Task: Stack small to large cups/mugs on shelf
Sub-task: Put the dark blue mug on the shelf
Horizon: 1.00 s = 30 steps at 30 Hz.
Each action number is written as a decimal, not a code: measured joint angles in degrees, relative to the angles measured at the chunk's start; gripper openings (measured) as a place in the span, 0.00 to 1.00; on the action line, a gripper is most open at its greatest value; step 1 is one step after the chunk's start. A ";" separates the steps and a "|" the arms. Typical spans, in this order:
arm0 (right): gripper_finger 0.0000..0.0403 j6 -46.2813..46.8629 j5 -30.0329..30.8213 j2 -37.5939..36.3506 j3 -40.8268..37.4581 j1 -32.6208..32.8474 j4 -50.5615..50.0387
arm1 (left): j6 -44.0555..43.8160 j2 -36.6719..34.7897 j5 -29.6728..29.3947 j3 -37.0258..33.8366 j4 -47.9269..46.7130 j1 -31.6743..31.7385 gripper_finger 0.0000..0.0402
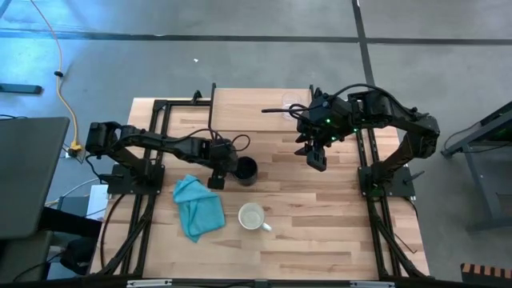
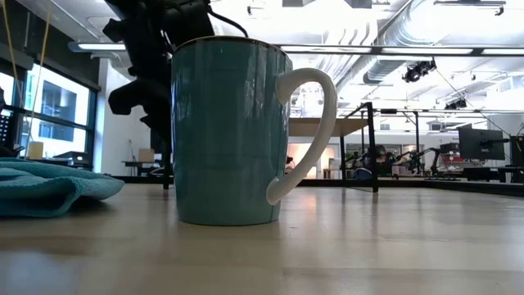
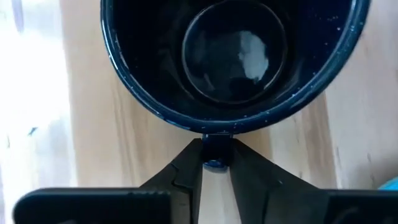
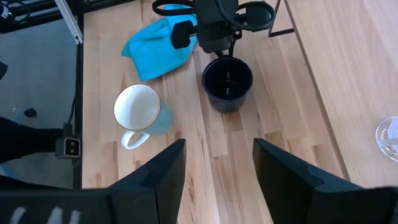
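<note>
A black mug [image 1: 246, 170] stands upright on the tabletop near the middle. My left gripper [image 1: 232, 166] is at its left side, shut on its handle. A mug that is white inside and teal outside [image 1: 252, 216], with a white handle [image 2: 307, 135], stands nearer the front edge. A small clear glass cup [image 1: 294, 104] stands on the light-wood shelf [image 1: 256, 108] at the far side. My right gripper [image 1: 317, 158] hovers open and empty, right of the black mug and in front of the shelf. My left gripper pinches the black mug's handle [image 3: 215, 163] between its two fingertips [image 3: 186, 163]. The fingers come steeply down from the table's left. The mug stays upright with its open mouth up, and its base appears to rest on the tabletop [image 4: 186, 134].
A crumpled teal cloth [image 1: 198, 206] lies on the table left of the white mug and in front of my left gripper. Dark metal frames [image 1: 152, 152] run along both side edges of the table. Bare tabletop [image 1: 320, 224] lies at the near right.
</note>
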 joint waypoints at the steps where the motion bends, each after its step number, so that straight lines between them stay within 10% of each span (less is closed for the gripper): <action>1: 0.44 0.00 0.00 0.00 0.00 0.00 0.00 | -0.70 0.00 0.02 0.01 -0.03 0.01 0.14; 30: 0.44 0.04 1.97 0.00 0.00 2.62 -0.02 | -7.48 0.02 1.97 0.00 3.44 -0.01 0.35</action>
